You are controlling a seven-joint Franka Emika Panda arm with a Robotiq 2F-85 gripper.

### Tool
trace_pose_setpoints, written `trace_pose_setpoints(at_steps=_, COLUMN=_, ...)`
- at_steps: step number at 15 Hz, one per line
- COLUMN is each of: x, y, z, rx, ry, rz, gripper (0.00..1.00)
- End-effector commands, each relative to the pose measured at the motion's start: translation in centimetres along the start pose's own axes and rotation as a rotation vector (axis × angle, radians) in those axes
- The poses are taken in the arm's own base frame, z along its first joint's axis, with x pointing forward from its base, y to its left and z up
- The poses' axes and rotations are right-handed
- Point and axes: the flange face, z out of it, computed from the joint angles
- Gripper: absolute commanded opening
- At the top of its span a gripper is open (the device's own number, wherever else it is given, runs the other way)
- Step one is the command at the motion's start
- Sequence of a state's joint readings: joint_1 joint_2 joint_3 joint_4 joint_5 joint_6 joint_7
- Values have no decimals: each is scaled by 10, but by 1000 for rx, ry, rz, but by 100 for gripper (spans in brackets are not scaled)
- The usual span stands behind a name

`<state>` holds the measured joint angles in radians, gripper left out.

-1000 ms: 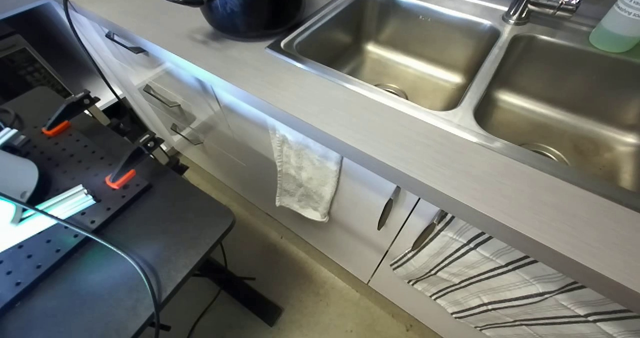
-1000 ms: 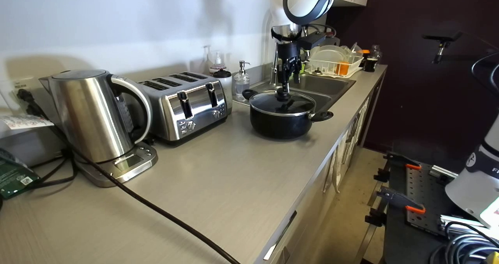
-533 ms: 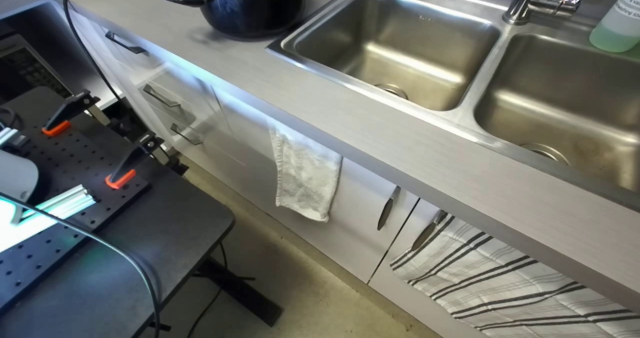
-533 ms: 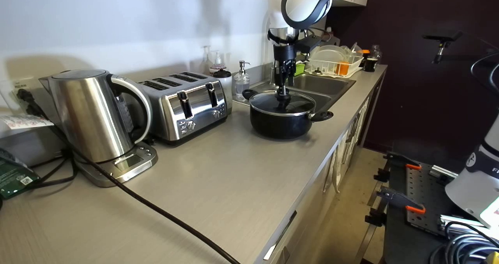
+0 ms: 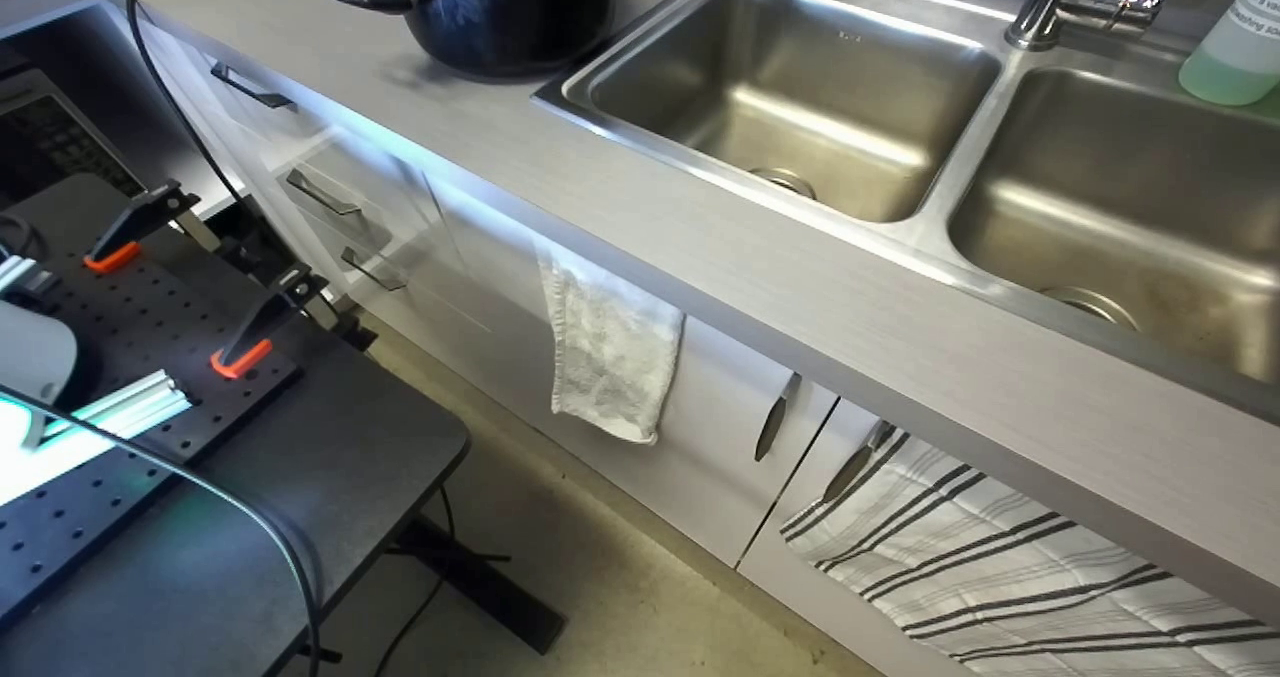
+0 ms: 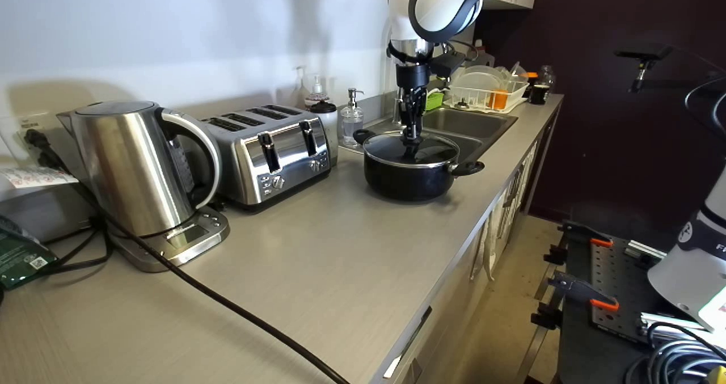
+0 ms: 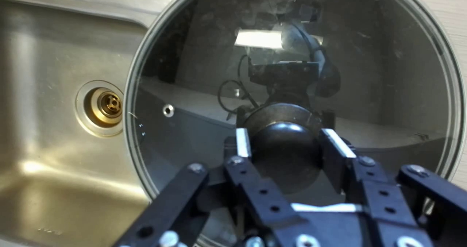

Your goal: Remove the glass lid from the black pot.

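Grey counter [image 6: 317, 242] here, kettle [image 6: 127, 168] and toaster [image 6: 289, 151] along the wall [image 6: 170, 32], and we've got the black pot [image 6: 408, 182] standing just beside the sink [image 5: 870, 87]. Glass lid [image 7: 204, 68] sits level on top right now, and our claw [image 7: 290, 143] pinches its knob [image 7: 284, 159], one finger [image 7: 243, 145] on either side.

We see a pale wall [image 6: 198, 38] at left, a dark wall [image 6: 595, 123] at far right, a grey counter [image 6: 317, 248] reaching from near to far, and beige floor [image 6: 499, 310] to its right; in an exterior view, bluish light washes the counter's front edge [image 5: 400, 150].
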<state>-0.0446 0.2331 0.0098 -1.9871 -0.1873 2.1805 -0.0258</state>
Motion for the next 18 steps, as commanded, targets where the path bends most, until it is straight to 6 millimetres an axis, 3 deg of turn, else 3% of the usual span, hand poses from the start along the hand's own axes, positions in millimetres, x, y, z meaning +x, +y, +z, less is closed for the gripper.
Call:
trace_pose_setpoints(at_steps=1, x=1, y=4, z=-3, rx=1, ry=21, rz=-22, gripper=24)
trace_pose_setpoints(at_steps=11, x=-24, y=2, z=-34, rx=10, ry=87, rz=-45, gripper=24)
trace_pose_setpoints(at_steps=18, x=-47, y=1, z=-40, rx=7, ry=92, rz=-76, gripper=24)
